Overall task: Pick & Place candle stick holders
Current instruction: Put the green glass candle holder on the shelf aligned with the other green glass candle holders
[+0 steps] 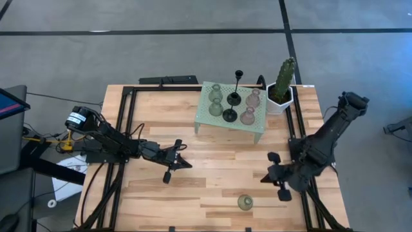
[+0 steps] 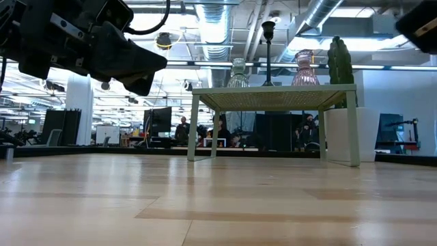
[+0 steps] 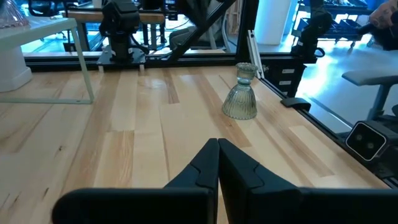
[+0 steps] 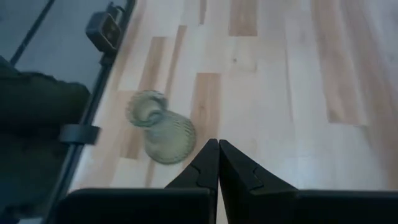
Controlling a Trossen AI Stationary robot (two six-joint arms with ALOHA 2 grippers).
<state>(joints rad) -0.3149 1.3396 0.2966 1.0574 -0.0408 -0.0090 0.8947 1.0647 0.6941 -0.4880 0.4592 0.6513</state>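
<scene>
Lone green holder (image 1: 244,202) upright on bench (image 1: 212,161), near front edge, apart from others on mesh stand (image 1: 230,122). Right gripper (image 1: 275,177) nearer, holder just front-left of it; left gripper (image 1: 175,160) farther. Both fingers pressed together, empty.

Bench (image 1: 212,161) centre lies open between arms; mesh stand (image 1: 230,116) blocks the rear; lone green holder (image 1: 244,202) obstructs front.

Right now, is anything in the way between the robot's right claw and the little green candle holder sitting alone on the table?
No, nothing visible. The right gripper, shut, sits near the lone green candle holder, with only bare table between them.
</scene>
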